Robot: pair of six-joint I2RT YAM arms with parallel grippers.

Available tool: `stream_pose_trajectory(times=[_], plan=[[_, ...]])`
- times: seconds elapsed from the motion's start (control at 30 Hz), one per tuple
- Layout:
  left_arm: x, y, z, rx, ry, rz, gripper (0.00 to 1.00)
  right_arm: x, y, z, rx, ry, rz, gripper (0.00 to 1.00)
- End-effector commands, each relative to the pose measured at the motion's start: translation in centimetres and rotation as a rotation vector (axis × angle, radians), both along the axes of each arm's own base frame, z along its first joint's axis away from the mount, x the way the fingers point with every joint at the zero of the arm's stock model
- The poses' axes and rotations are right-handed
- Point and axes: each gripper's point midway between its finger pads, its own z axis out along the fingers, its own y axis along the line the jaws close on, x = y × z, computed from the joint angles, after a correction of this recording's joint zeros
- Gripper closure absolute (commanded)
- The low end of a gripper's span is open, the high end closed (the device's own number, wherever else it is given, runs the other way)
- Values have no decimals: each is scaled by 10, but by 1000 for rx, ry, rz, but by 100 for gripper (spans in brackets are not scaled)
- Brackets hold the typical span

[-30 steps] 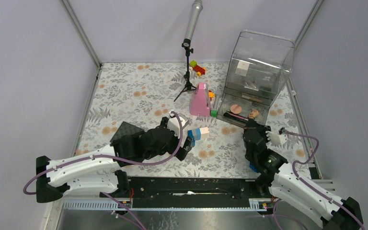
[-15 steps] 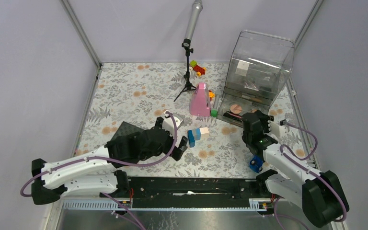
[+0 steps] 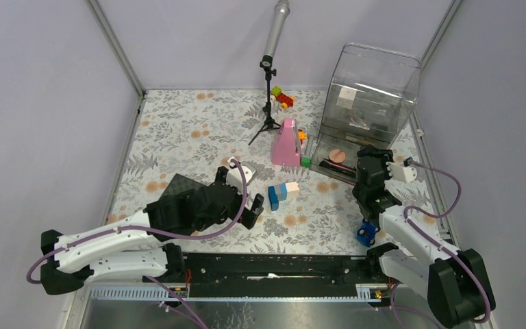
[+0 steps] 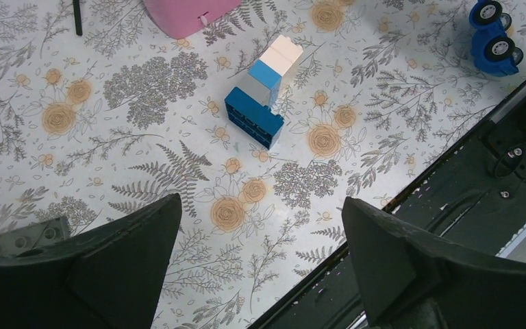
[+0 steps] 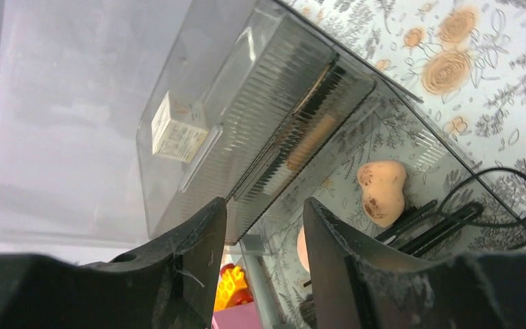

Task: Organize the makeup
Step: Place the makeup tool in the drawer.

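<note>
Your left gripper (image 4: 260, 202): jaws wide, empty.
Your right gripper (image 5: 264, 202): jaws parted, empty.
Table (image 3: 192, 130): floral cloth; clear organizer (image 3: 373, 82) at 1 o'clock.
Walls (image 3: 41, 103): plain lilac.

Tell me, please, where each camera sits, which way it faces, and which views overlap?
Top external: above and behind the arm bases, looking down on the floral table; both arms show, with the left end effector and right end effector.
Left wrist: on the left arm, facing down at the block stack and blue toy car; its spread fingers show.
Right wrist: on the right arm, facing the clear organizer and a peach sponge; its fingers show.
Shared: top and left wrist both show the blocks and car.
</note>
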Motion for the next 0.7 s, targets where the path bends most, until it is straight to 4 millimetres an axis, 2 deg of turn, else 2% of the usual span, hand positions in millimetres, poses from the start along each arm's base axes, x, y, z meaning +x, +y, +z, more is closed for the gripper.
stream_pose_trajectory(times=[0.0, 0.07, 0.23, 0.37, 0.43, 0.53, 0.67], plan=[[8, 6, 32, -53, -63, 34, 1, 3, 6, 36, -169, 7, 126, 47], [8, 8, 31, -46, -67, 37, 1, -2, 5, 35, -216, 75, 150, 48], [8, 11, 28, -38, -65, 44, 1, -9, -21, 20, -247, 301, 176, 45], [8, 13, 30, -38, -68, 44, 1, -10, -58, -6, -137, 440, 194, 29], [9, 16, 30, -32, -75, 48, 1, -13, -69, -20, -92, 498, 207, 21], [10, 21, 28, -23, -82, 56, 1, -18, -75, -34, -52, 536, 234, 15], [10, 24, 26, -12, -85, 62, 1, -20, -74, -51, -7, 555, 289, 14]])
